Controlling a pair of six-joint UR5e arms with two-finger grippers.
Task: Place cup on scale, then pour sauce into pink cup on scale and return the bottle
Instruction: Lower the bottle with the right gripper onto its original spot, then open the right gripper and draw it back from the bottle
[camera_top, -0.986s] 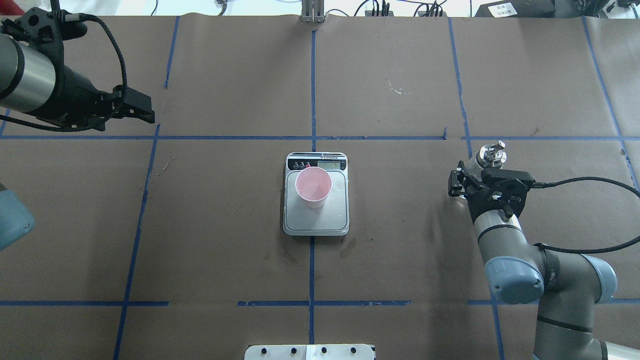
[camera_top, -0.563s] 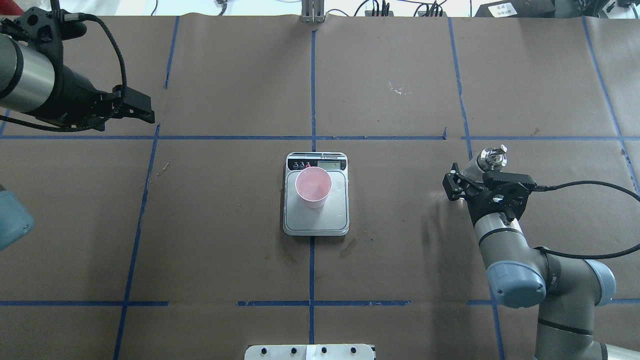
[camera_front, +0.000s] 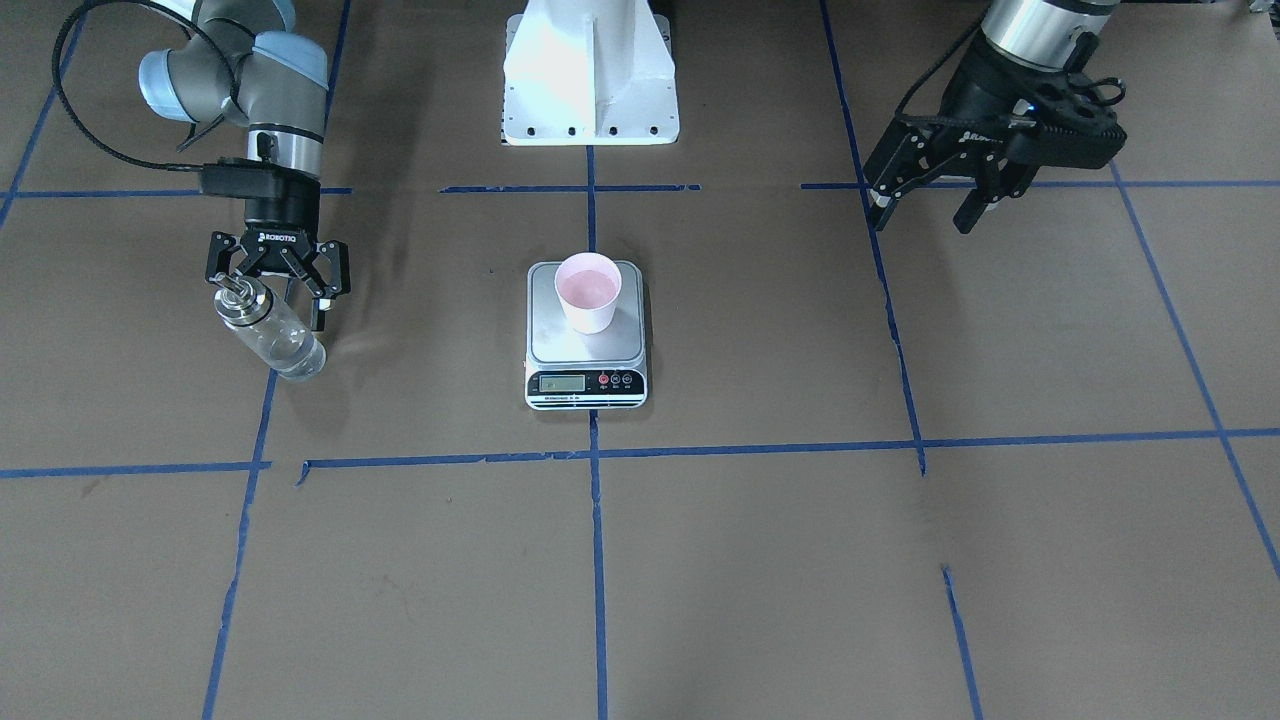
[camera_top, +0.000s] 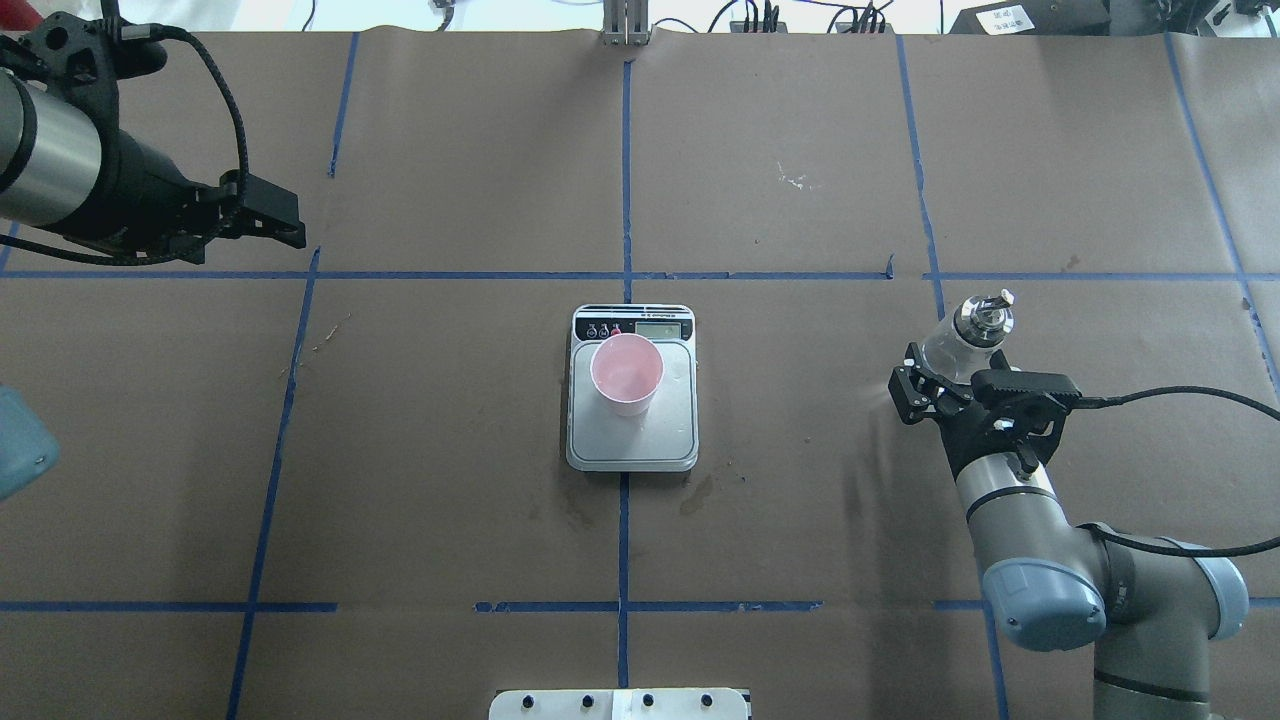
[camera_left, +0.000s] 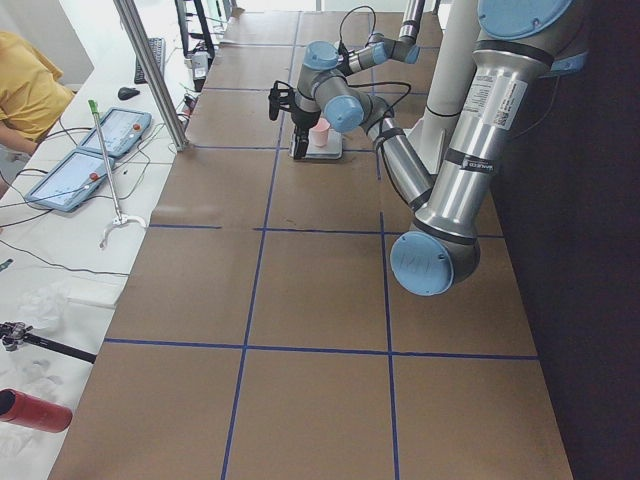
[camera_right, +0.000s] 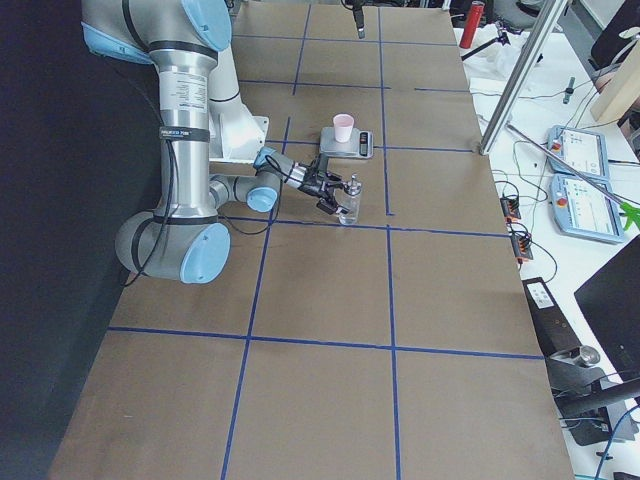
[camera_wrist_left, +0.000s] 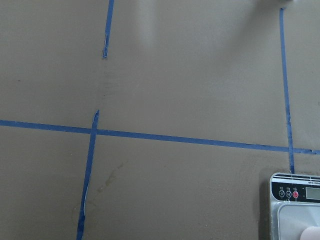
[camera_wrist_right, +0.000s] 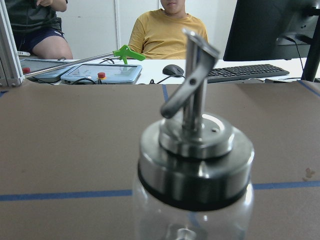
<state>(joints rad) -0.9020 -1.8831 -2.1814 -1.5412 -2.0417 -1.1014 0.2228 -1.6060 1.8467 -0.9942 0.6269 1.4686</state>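
Pincers first, from my left: my left pincer (camera_front: 925, 205) hangs over the bench (camera_top: 800, 550) toward its far-left corner. Its jaws are spread and hold nothing, and it is well apart from every thing the task needs.

At the bench's middle sits the scale (camera_top: 632, 440), its display panel (camera_top: 632, 328) toward the far edge. The cup (camera_top: 627, 373) stands upright on it, toward the panel end. That step I judge done. Whether sauce lies in the cup I cannot tell; its inside shows only pink.

Toward the right edge, about midway between the near and far edges, the bottle (camera_top: 962, 338) stands upright on the bench, long axis vertical, spout (camera_wrist_right: 192, 75) on top. My right pincer (camera_front: 270, 292) is just on the near side of it, jaws wide and clamping nothing. Whether the fingertips flank the glass or stop just short of it, I cannot tell. The bottle lies straight ahead of that pincer, toward the far edge, and the right wrist camera has its steel cap (camera_wrist_right: 195, 160) dead centre. So my right arm is by far the nearer one.

My right forearm (camera_top: 1000, 490) reaches in from the near-right corner, elbow low and bent. The wrist slants down toward the bottle, and the jaws open sideways at about the height of the bottle's neck. Any coming move, I judge, runs along that near-to-far line: forward to take the glass, or back to leave it standing.
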